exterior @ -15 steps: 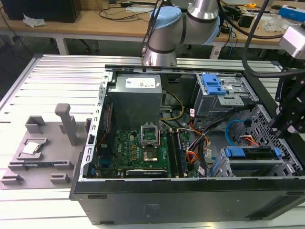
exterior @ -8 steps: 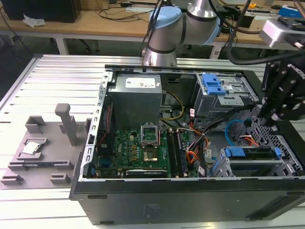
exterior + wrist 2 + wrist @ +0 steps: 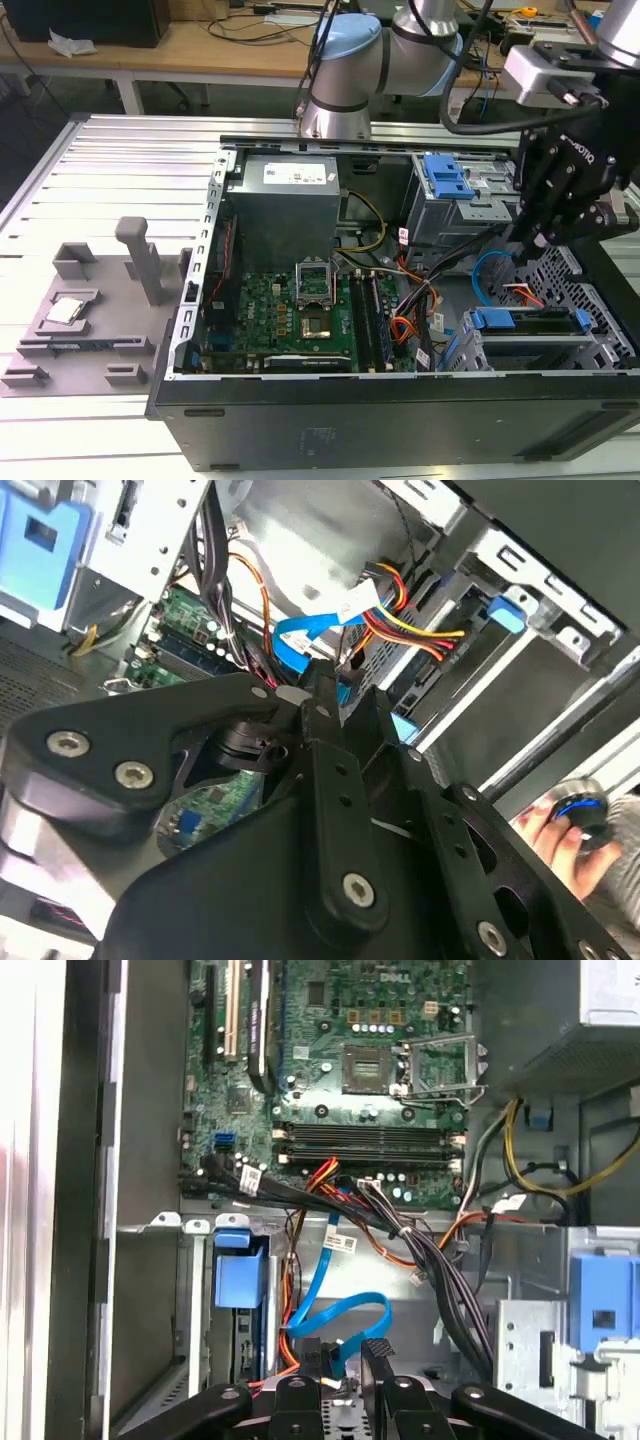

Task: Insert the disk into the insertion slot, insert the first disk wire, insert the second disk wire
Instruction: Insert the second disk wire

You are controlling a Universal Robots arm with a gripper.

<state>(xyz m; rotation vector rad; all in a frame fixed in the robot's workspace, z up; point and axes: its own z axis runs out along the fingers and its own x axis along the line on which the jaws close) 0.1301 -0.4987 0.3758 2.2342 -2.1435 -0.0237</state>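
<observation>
1. Gripper (image 3: 522, 248) and black wrist hung low inside the open computer case (image 3: 400, 430), at the exterior view's right end of it, just above the drive area.
2. We found the disk (image 3: 522, 320) seated in the insertion slot (image 3: 590, 310), its bright blue carrier front facing the middle of the case and the perforated cage wall beside it. In the first wrist view the blue carrier handle of the disk (image 3: 240, 1278) stood in the same bay, near the gripper.
3. We saw the fingers (image 3: 378, 1360) open at the end of the blue disk wire (image 3: 345, 1310), with its connector not pinched between them. In the second wrist view the gripper (image 3: 325, 695) looked likewise open, with a bit of blue showing right at the tips.
4. From the end by the gripper the blue disk wire looped up and ran toward the motherboard (image 3: 370, 1060). In the exterior view the same loop curved between the gripper and the disk.
5. We noted a bundle of red, yellow and orange wires (image 3: 405, 610) beside the blue one, and a run of black cables (image 3: 440, 1270) crossing from the motherboard toward the drive area.
6. We saw a taller grey bay (image 3: 470, 205) with a blue latch (image 3: 445, 178) behind the gripper, and the power supply (image 3: 285, 215) further toward the exterior view's left.
7. We saw a person's hand (image 3: 560, 835) outside the case, on a dark round object with a blue ring.
8. We also noted a grey fixture (image 3: 90, 320) on the ribbed metal table (image 3: 100, 170), right beside the case at the exterior view's left.
</observation>
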